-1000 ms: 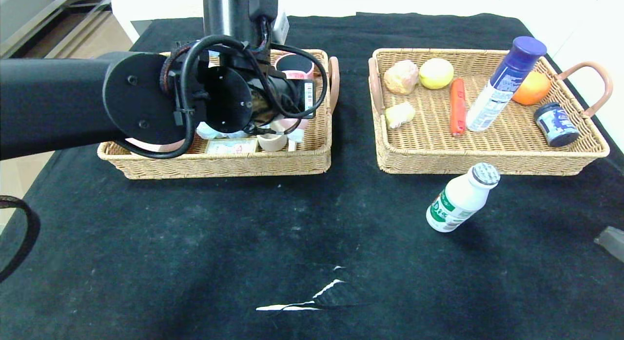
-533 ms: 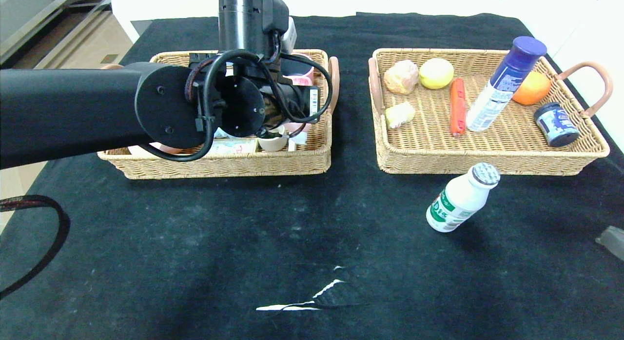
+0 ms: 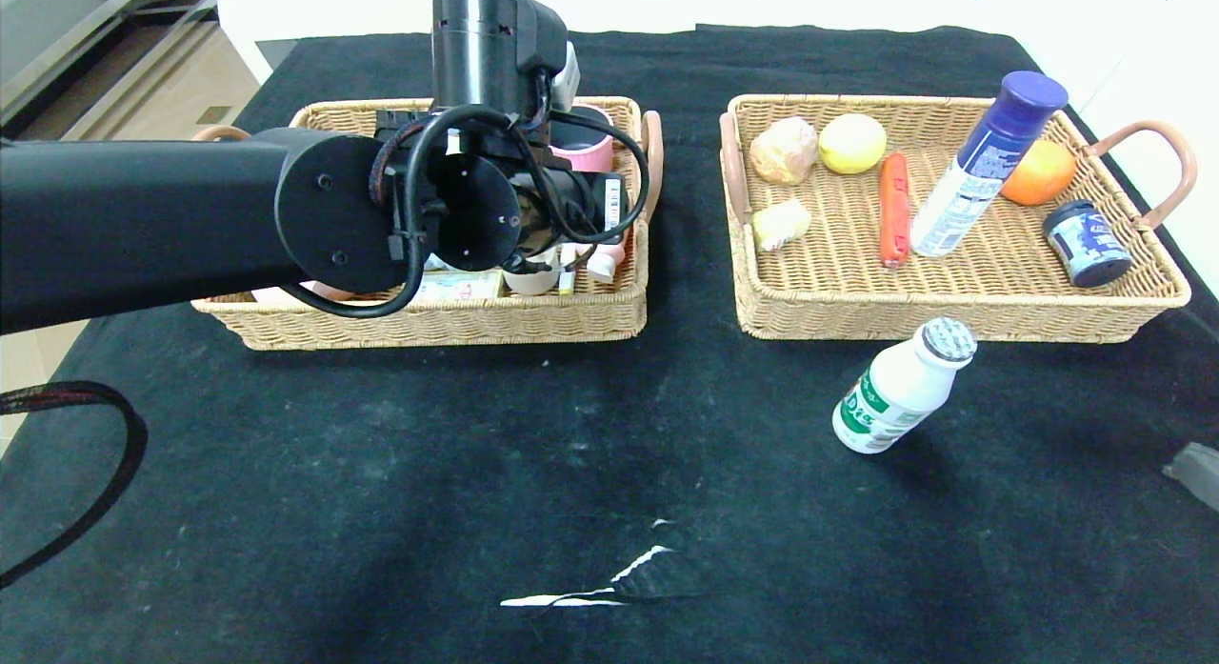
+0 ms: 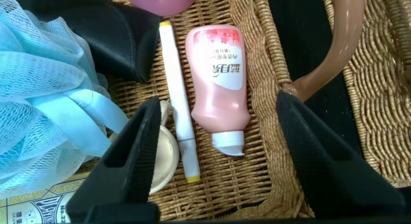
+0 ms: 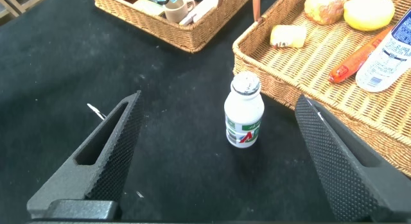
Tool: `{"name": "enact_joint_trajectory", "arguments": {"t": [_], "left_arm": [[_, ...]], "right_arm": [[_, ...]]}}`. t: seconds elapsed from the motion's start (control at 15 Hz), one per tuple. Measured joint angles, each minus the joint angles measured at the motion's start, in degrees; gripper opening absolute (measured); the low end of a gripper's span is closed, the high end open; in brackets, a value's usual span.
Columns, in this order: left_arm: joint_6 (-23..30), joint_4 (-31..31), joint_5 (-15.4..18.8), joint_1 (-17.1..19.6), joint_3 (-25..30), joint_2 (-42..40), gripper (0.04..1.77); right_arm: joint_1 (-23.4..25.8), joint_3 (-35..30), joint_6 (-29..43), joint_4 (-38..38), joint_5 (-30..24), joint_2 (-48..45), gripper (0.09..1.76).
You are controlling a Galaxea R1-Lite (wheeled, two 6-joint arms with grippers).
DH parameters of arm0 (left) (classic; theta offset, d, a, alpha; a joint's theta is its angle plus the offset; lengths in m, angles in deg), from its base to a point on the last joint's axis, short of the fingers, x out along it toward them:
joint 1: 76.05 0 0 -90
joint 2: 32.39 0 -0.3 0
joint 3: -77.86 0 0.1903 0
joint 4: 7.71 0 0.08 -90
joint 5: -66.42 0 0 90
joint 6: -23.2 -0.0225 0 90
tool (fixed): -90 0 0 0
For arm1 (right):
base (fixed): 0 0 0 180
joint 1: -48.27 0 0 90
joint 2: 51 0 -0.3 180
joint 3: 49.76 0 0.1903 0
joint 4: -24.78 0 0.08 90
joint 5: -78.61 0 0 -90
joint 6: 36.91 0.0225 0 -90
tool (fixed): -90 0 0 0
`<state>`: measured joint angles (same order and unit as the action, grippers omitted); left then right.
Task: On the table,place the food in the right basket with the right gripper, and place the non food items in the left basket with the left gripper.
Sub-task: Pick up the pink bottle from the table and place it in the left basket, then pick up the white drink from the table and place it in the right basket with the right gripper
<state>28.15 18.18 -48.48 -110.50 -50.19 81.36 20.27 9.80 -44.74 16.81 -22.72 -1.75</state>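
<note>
My left gripper (image 4: pixel 218 102) hangs open over the right end of the left basket (image 3: pixel 429 326). A pink squeeze bottle (image 4: pixel 217 83) lies on the wicker right under it, free of both fingers; it also shows in the head view (image 3: pixel 609 256). A white milk bottle (image 3: pixel 900 388) with a green label stands on the black cloth just in front of the right basket (image 3: pixel 952 331). My right gripper (image 5: pixel 218 102) is open and empty, held back from the milk bottle (image 5: pixel 244 115); only its tip (image 3: pixel 1195 473) shows at the head view's right edge.
The left basket also holds a blue bath pouf (image 4: pixel 38 102), a white stick with a yellow tip (image 4: pixel 176 102), a small cream cup (image 4: pixel 160 160) and a pink mug (image 3: pixel 583 150). The right basket holds bread (image 3: pixel 783 150), a lemon (image 3: pixel 851 142), a blue-capped spray can (image 3: pixel 986 164), an orange and a jar.
My left arm has shifted to the right over the left basket. The pink bottle now lies in view by the basket's right wall. The right arm and the milk bottle have not moved.
</note>
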Motion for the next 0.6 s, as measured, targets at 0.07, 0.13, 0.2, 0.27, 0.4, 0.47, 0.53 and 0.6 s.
{"name": "enact_joint_trajectory", "arguments": {"t": [0.07,0.13,0.2,0.27,0.4,0.47,0.53,0.6], "left_arm": [[0.00,0.00,-0.06,-0.02,0.05,0.00,1.39],[-0.05,0.17,-0.04,-0.05,0.16,-0.09,1.43],[-0.07,0.54,-0.04,-0.11,0.30,-0.33,1.46],[-0.05,0.85,0.02,-0.28,0.60,-0.82,1.49],[-0.24,1.16,0.49,-0.68,1.99,-2.18,1.54],[-0.88,1.19,1.43,-0.85,3.46,-3.33,1.56],[-1.38,1.16,2.50,-1.02,5.32,-4.66,1.58],[-1.67,1.16,3.85,-1.27,7.66,-6.34,1.59]], "right_arm": [[0.00,0.00,0.00,0.01,0.00,0.00,1.71],[0.00,0.00,0.00,0.00,-0.02,0.00,1.71],[0.00,0.00,0.00,0.00,0.00,0.00,1.71],[0.00,0.00,-0.02,0.01,0.00,0.00,1.71],[0.00,0.00,0.00,0.04,-0.02,0.00,1.71],[0.00,0.00,0.00,0.01,0.00,0.00,1.71],[0.00,0.00,0.00,0.00,0.00,0.02,1.71],[0.00,-0.06,0.00,-0.02,-0.05,0.06,1.71]]}}
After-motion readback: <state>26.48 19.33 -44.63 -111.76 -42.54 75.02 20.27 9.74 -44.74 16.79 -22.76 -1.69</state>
